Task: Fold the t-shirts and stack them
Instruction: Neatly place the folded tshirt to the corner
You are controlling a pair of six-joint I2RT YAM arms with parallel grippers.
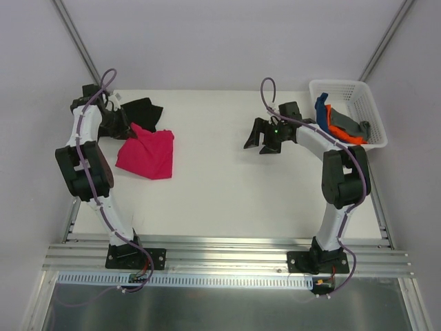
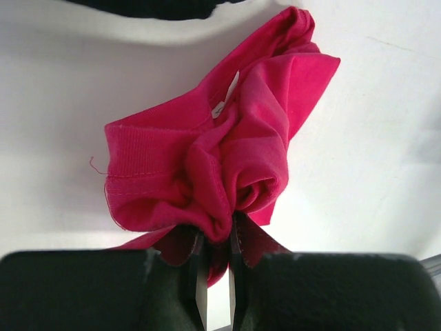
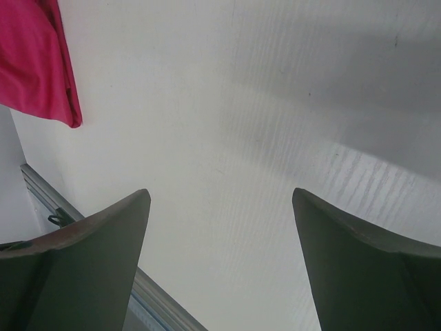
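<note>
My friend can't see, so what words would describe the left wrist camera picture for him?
The left gripper, jaws shut, pinches a bunched-up crimson-pink t-shirt, with the white table behind it. A small white neck label shows in its folds, and a strip of black cloth edges the top.

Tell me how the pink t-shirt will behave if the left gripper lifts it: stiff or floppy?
Probably floppy: the pink t-shirt bunches into soft folds where the left gripper pinches it. It would likely sag and trail, since it hangs slack from the gripper. Thin cloth suggests it is light.
</note>
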